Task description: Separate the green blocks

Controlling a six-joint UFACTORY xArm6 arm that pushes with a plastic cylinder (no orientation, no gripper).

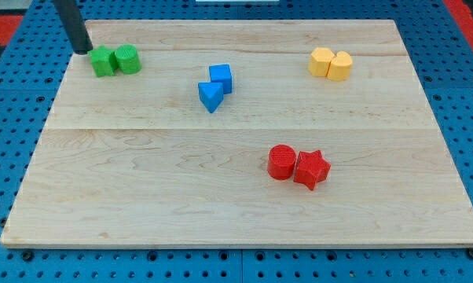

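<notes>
Two green blocks sit touching at the view's top left: a green star-like block (104, 61) on the left and a green cylinder (128, 59) on the right. My tip (82, 51) is at the end of the dark rod, just left of the green star-like block and slightly above it in the view, very close to it or touching it.
A blue cube (221, 78) and a blue triangular block (210, 96) touch near the top middle. Two yellow blocks (331, 64) sit together at the top right. A red cylinder (281, 162) and a red star (312, 169) touch at the lower right. The wooden board (142, 196) lies on a blue pegboard.
</notes>
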